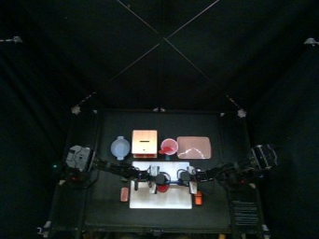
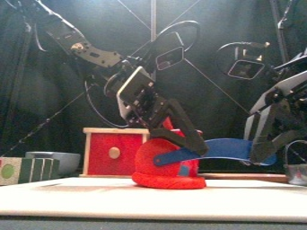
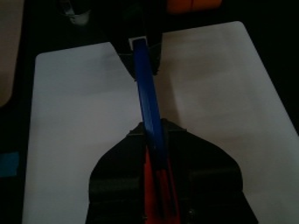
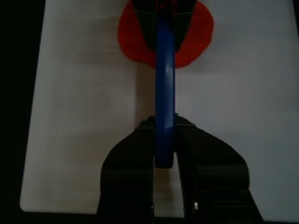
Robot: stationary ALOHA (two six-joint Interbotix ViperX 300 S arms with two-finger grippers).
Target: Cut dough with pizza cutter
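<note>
The red dough (image 2: pixel 168 171) sits on the white board (image 2: pixel 72 196) at 6 o'clock on the surface, with no readable writing anywhere. Both the left end effector (image 3: pixel 149 150) and right end effector (image 4: pixel 167 150) are clamped on the blue pizza cutter (image 4: pixel 166 79) over the dough. Behind stands a red box (image 2: pixel 110 151).

The left arm is reaching in from the left, bent at the elbow and angling down toward the table's middle. Its gripper (image 2: pixel 168 126) is pointing downward with the jaws closed around a blue handle (image 3: pixel 145 83), as the left wrist view shows. The right arm is coming in from the right, its wrist hanging low over the table. The right gripper (image 4: pixel 166 144) is clamping the same blue handle from the opposite end, jaws pressed to its sides.
</note>
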